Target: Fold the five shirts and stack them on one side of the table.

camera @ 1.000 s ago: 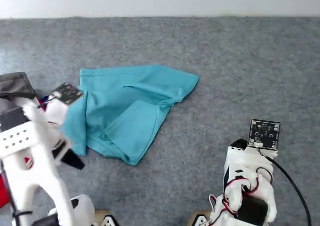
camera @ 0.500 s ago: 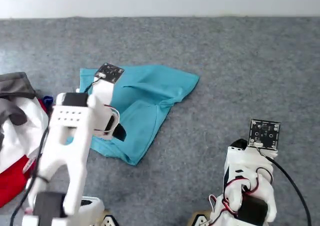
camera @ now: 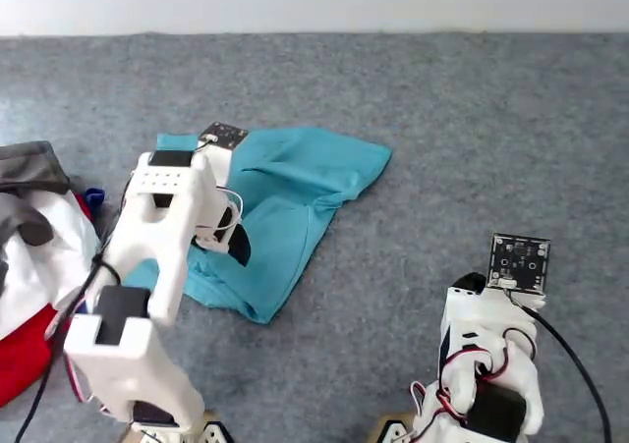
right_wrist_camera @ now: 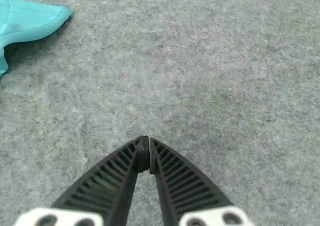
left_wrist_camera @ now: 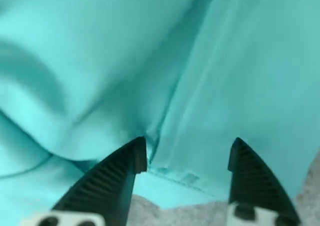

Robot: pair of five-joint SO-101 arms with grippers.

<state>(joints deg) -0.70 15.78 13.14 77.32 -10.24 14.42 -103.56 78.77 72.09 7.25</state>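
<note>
A teal shirt [camera: 305, 183] lies crumpled and partly folded on the grey table, left of centre. My left gripper [camera: 236, 249] hangs over the shirt's near left part. In the left wrist view it [left_wrist_camera: 190, 153] stands open just above a fold and hem of the teal shirt [left_wrist_camera: 100, 60], nothing between its fingers. The right arm [camera: 486, 350] sits at the near right, apart from the cloth. Its gripper [right_wrist_camera: 149, 148] is shut on nothing above bare table, and a corner of the teal shirt [right_wrist_camera: 30, 18] lies farther off.
A heap of other shirts lies at the left edge: grey [camera: 34, 168], white [camera: 29, 261] and red [camera: 20, 369]. Bare grey table [camera: 472, 138] stretches across the right half and the back, up to a pale wall.
My left arm has swung from the heap at the left edge to a spot over the teal shirt. The right arm has not moved.
</note>
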